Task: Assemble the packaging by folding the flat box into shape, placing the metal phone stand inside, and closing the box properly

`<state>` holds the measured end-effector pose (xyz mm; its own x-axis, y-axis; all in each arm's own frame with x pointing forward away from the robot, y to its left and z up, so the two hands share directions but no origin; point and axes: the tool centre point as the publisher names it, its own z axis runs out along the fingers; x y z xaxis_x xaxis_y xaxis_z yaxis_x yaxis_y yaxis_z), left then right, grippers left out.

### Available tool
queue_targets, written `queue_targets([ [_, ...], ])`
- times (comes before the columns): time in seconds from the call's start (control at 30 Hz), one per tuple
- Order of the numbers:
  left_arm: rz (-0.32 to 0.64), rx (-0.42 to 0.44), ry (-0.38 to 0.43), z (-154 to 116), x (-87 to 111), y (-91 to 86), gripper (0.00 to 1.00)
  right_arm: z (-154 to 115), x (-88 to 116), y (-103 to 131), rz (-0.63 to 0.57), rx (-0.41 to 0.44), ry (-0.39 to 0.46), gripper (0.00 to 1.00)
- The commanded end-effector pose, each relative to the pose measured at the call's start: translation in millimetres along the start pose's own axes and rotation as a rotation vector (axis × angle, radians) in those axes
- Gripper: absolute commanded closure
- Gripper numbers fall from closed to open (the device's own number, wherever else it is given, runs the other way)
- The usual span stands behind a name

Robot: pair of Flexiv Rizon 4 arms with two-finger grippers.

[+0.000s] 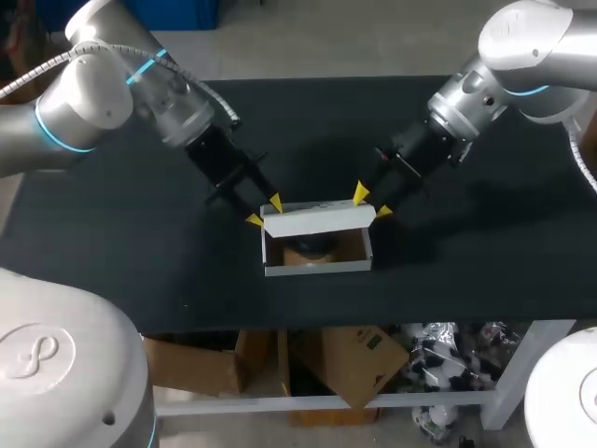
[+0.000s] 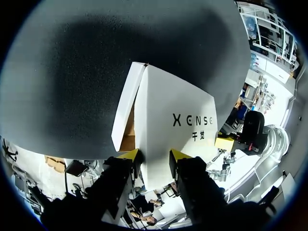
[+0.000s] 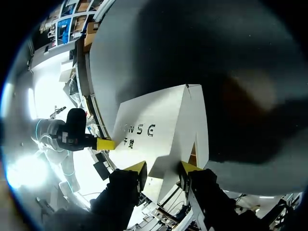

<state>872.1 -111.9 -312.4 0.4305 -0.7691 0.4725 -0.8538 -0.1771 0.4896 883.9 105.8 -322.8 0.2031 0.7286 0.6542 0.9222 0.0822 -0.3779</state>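
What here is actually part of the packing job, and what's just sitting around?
Part of the job: white box, its lid, phone stand inside it, left tool, right tool.
Just there: black table underneath.

Table (image 1: pixel 112 243) was lit from above; broad soft shadows were cast around the box (image 1: pixel 317 220); its lid was rendered glaringly bright.
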Motion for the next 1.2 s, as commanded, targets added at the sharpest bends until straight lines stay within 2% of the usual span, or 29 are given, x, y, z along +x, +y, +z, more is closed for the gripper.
queue_targets([
  [0.03, -0.003, -0.001, -0.008, -0.4, 3.8, 0.1, 0.62, 0.3, 4.1, 2.0, 0.001, 0.010, -0.004, 0.55],
  [1.2, -0.013, -0.013, -0.015, -3.5, 9.3, -2.3, 0.61, -2.6, 11.7, 5.7, 0.001, 0.014, -0.013, 0.55],
])
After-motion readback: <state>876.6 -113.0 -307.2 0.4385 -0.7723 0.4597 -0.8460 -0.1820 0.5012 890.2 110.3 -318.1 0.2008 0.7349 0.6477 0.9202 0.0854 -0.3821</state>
